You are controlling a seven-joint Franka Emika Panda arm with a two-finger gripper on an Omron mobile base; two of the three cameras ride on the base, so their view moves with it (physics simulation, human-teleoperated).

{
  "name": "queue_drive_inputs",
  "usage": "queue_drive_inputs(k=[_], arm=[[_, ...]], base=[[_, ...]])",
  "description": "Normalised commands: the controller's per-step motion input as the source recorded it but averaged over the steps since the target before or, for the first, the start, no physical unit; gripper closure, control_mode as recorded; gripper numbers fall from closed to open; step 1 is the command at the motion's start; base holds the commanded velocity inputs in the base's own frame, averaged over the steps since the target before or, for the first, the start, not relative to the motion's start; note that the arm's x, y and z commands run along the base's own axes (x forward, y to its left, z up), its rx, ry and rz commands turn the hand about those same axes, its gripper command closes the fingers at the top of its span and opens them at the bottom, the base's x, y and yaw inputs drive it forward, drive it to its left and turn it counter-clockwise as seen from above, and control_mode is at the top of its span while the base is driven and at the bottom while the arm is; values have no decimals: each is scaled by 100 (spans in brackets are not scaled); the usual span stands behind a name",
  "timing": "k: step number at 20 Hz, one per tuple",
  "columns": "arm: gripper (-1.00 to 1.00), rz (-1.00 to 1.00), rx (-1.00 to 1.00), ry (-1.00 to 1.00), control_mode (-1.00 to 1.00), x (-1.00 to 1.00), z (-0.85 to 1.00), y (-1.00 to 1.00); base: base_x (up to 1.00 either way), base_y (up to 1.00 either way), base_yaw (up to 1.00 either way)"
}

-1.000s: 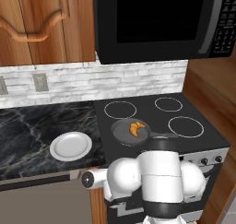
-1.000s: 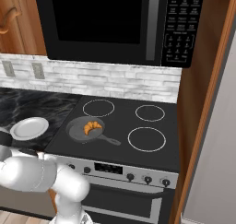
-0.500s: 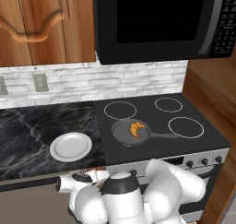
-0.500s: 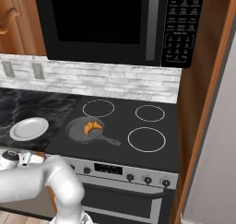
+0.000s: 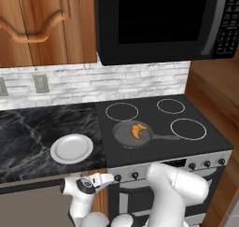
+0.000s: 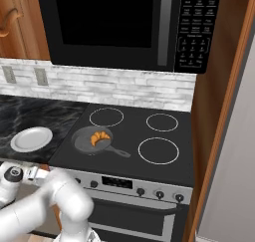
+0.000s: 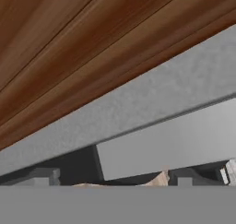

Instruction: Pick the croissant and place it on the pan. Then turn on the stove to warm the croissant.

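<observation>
The croissant (image 5: 137, 131), a small golden-orange crescent with a ridged back, lies inside the pan (image 5: 122, 136) just below the middle of the left base frame. Its long axis runs from lower left to upper right there, and the horns curve toward the lower right. In the right base view the croissant (image 6: 100, 137) sits right of centre in the pan (image 6: 84, 141).

The pan is round, shallow and dark grey. Its thin dark handle (image 5: 165, 137) points right, toward the lower right ring.

The stove (image 5: 154, 149) is smooth black glass with four thin white rings, a silver front panel and a row of small black knobs (image 5: 192, 166). A round white plate (image 5: 71, 148) rests on the veined black marble counter (image 5: 28, 132) at left, apart from the pan. Pale brick tiles line the wall.

The arm folds low at the bottom of the frame. The gripper (image 7: 113, 178) faces wood grain and grey panels; whether it is open or closed cannot be told.
</observation>
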Motion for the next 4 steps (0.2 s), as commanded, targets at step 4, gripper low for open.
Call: queue_drive_inputs(k=[4], arm=[[-100,-2,3,0,-100,0,0,-91]], base=[[0,0,0]])
